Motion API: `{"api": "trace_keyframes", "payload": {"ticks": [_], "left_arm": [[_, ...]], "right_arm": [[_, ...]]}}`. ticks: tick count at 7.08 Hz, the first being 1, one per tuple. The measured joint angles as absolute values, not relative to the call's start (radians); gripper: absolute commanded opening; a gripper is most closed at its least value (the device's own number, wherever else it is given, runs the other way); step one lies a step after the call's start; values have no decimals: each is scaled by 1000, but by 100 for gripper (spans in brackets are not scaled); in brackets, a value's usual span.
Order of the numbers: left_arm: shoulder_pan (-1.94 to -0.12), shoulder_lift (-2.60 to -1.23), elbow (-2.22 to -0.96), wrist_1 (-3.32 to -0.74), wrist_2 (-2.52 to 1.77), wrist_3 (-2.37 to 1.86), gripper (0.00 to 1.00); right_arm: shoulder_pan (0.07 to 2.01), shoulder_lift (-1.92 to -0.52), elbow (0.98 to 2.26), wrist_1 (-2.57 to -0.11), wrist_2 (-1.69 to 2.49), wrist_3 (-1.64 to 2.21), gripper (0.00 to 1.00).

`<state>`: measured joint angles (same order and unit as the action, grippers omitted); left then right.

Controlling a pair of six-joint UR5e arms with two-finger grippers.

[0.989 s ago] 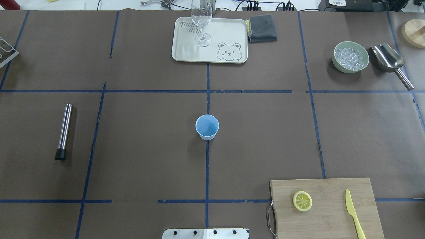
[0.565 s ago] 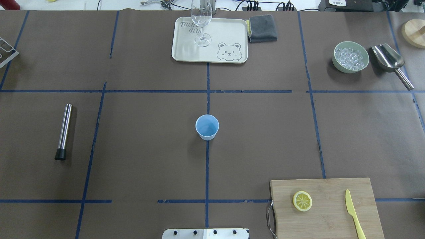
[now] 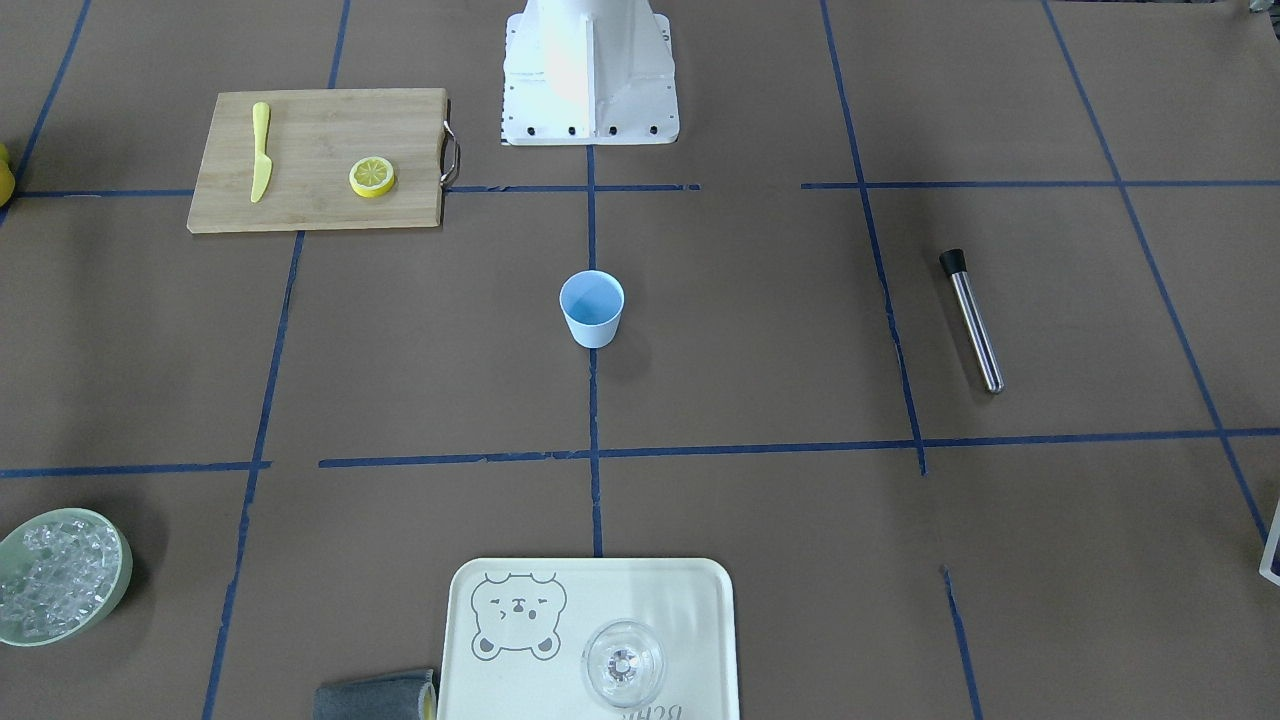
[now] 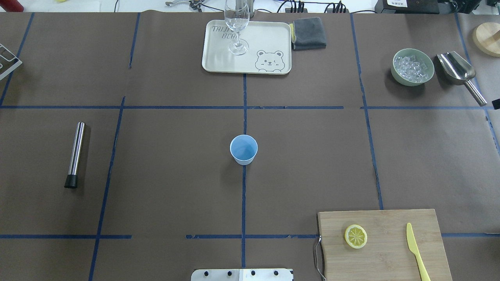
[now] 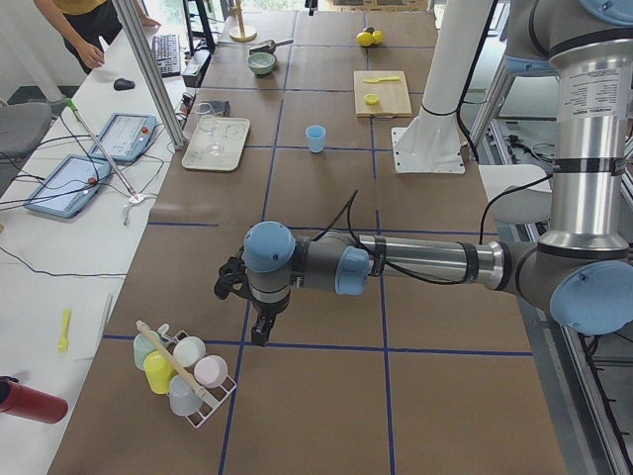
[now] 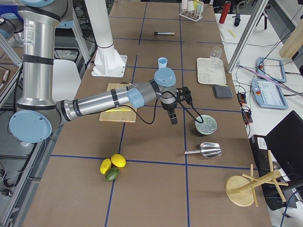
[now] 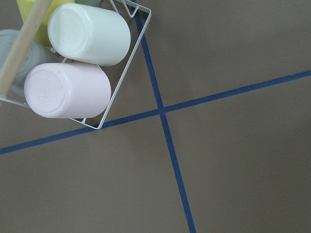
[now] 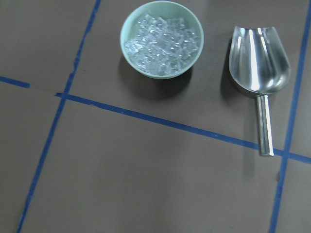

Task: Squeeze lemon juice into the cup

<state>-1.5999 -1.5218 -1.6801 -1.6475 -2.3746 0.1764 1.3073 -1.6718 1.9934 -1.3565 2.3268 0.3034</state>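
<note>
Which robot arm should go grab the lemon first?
Probably right. The lemon lies on the cutting board on that side, where the right end effector hovers; the left end effector is far off by the cup rack.

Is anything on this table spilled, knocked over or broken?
Nothing stands out. The cup stands upright, the lemon lies cut face up on the cutting board, the glass is upright on its tray, and the ice is inside its bowl.

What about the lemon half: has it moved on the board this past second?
No. The lemon sits at the same spot on the cutting board, equally far from the knife.
</note>
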Motion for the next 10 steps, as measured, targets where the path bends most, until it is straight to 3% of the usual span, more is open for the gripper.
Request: {"api": "trace_keyframes", "payload": {"ticks": [5, 8, 10], "left_arm": [[-1600, -1522, -1683, -1649, -2376, 176, 100], [-1600, -1522, -1683, -1649, -2376, 176, 100], [-1600, -1522, -1683, -1649, -2376, 176, 100]], "right_arm": [[675, -1678, 2270, -1335, 1950, 1058, 100], [256, -1673, 2274, -1331, 1568, 1358, 100], [114, -1669, 2241, -1330, 1455, 1451, 100]]}}
